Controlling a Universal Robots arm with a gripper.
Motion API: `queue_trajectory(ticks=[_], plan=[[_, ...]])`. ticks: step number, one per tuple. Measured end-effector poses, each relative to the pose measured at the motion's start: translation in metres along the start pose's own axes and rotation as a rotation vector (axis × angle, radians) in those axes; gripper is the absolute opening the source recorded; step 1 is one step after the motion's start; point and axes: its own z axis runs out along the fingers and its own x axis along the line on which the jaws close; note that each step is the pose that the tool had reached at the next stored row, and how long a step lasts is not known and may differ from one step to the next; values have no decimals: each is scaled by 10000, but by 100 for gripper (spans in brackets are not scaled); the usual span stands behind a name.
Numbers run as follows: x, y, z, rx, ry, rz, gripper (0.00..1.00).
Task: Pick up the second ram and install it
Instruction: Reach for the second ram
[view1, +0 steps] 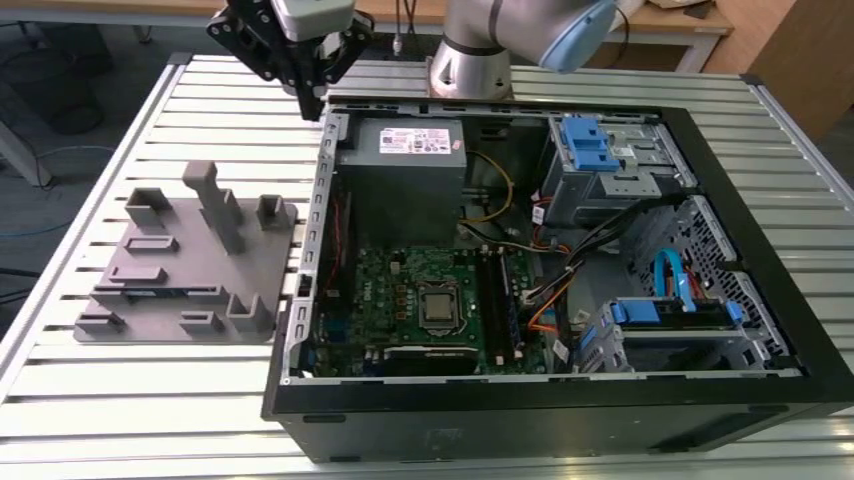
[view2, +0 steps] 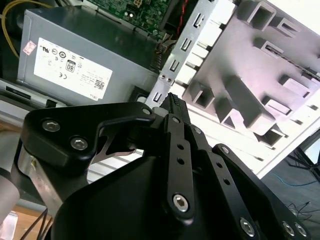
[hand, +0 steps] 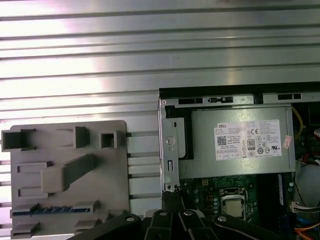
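Jaws: together tip to tip, nothing clamped. Gripper (view1: 315, 100) hanging high and pointing down over the back rim of the open computer case (view1: 534, 430), clear of the metal. Read as a travelling pose: closed and raised to pass over edges without snagging.

Directly under the jaws: silver rear bracket (view2: 175, 55) of the case, then grey power supply (view1: 400, 195) with a white label. Fixed parts, nothing to grasp.

Off to one side of the jaws and lower, on the slatted table (view1: 134, 400): grey plastic holder block (view1: 187, 260) with upright posts, just beside the case wall. Posts and slots apparently there to keep loose parts on edge at known spots, ready for a straight-down grasp.

Memory stick (view1: 147, 293) seated on edge in a long slot at the end of the block farthest from the jaws. Seen as a bluish strip in the first wrist view (hand: 50, 210). Untouched, well apart from the jaws; pick not yet made.

Deeper in the case, farther from the jaws: green main board (view1: 400, 290), processor socket (view1: 438, 305), long memory slots (view1: 501, 300) alongside. Cannot tell whether one slot is already filled. Farthest: blue drive brackets (view1: 587, 140).
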Motion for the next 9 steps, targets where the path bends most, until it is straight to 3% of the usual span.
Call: queue_trajectory(ticks=[9], plan=[[273, -20, -8, -1, -5, 1, 11]])
